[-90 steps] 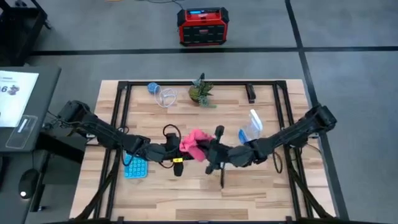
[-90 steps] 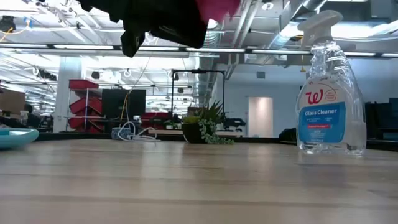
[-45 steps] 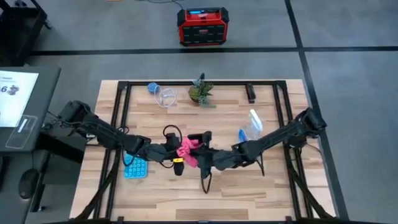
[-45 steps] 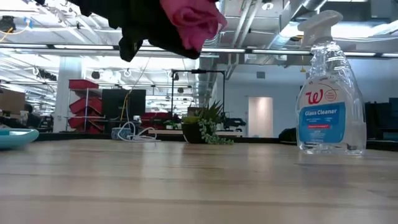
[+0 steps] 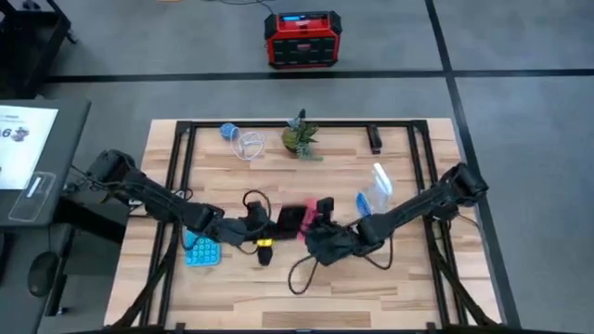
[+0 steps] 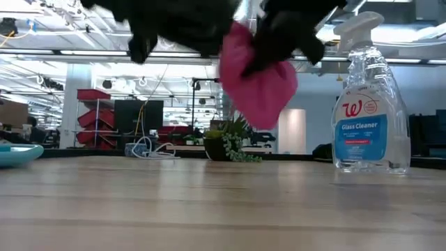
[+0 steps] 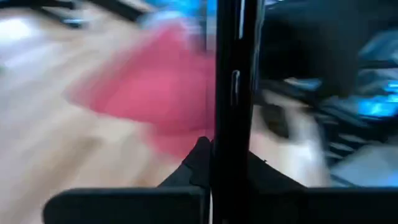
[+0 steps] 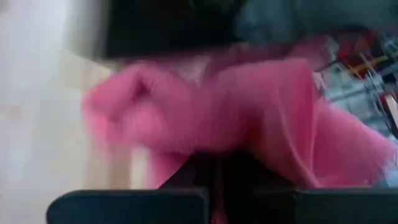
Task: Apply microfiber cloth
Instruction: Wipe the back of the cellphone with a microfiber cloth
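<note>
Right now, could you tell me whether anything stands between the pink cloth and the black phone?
Nothing visible does: the microfiber cloth in the right gripper hangs right beside the black phone held by the left gripper.

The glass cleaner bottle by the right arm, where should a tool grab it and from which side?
Probably the narrow neck just under the white trigger head of the glass cleaner bottle, closing across it. It stands upright on the table, and the body widens below, so the neck looks the easier fit. Come level from the open table side, nearest the right tool, which currently holds the pink microfiber cloth.
</note>
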